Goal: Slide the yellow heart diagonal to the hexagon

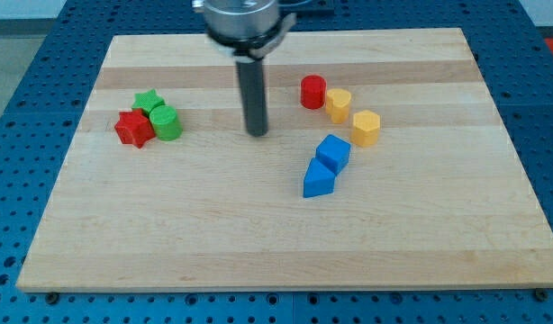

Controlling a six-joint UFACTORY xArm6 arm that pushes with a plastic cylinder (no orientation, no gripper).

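Note:
The yellow heart (338, 104) lies at the view's upper right of centre, touching the red cylinder (313, 92) on its left. The yellow hexagon (366, 128) sits just to the lower right of the heart, close to it or touching it. My tip (257, 133) rests on the board to the left of these blocks, about a hand's width from the heart, and touches no block.
A blue cube (332, 153) and a blue triangular block (318, 179) lie together below the hexagon. At the view's left a red star (132, 129), a green star (149, 101) and a green cylinder (167, 122) are clustered. The wooden board (276, 261) ends at blue surroundings.

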